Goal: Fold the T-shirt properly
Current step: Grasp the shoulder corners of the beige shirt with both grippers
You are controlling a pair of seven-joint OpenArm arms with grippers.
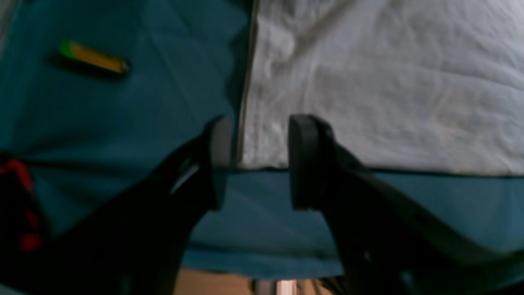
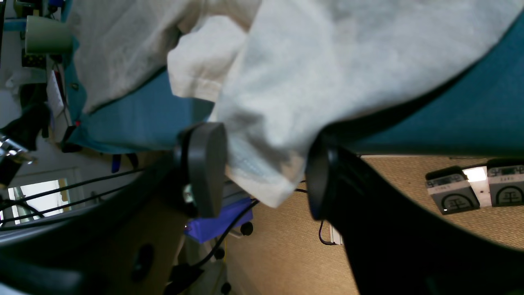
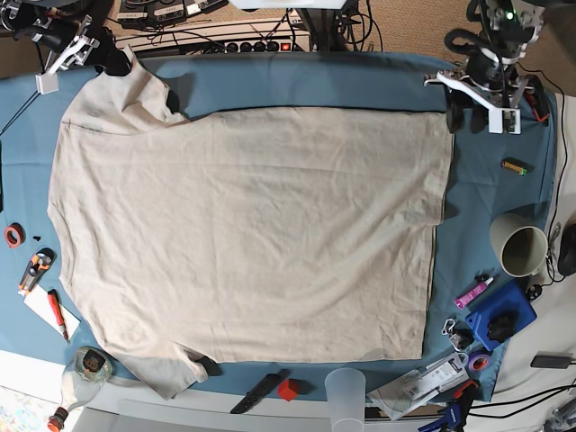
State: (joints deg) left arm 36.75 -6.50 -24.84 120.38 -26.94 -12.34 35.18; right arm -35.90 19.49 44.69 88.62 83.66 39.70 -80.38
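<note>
The beige T-shirt (image 3: 243,234) lies spread flat on the blue-teal table cloth (image 3: 315,81), with its sleeves at the left and its hem at the right. My left gripper (image 1: 256,164) is open at the far right hem corner (image 1: 249,157), one finger on each side of the shirt's edge. It also shows in the base view (image 3: 456,115). My right gripper (image 2: 262,172) is open, and a sleeve's hemmed end (image 2: 262,164) lies between its jaws. In the base view it (image 3: 112,61) sits at the far left sleeve (image 3: 126,90).
A yellow-green lighter (image 3: 515,166) and a pale green mug (image 3: 520,245) stand right of the shirt. The lighter also shows in the left wrist view (image 1: 94,57). A clear cup (image 3: 345,389), a red block (image 3: 287,389) and pens lie along the near edge. Tools lie at the left edge (image 3: 31,270).
</note>
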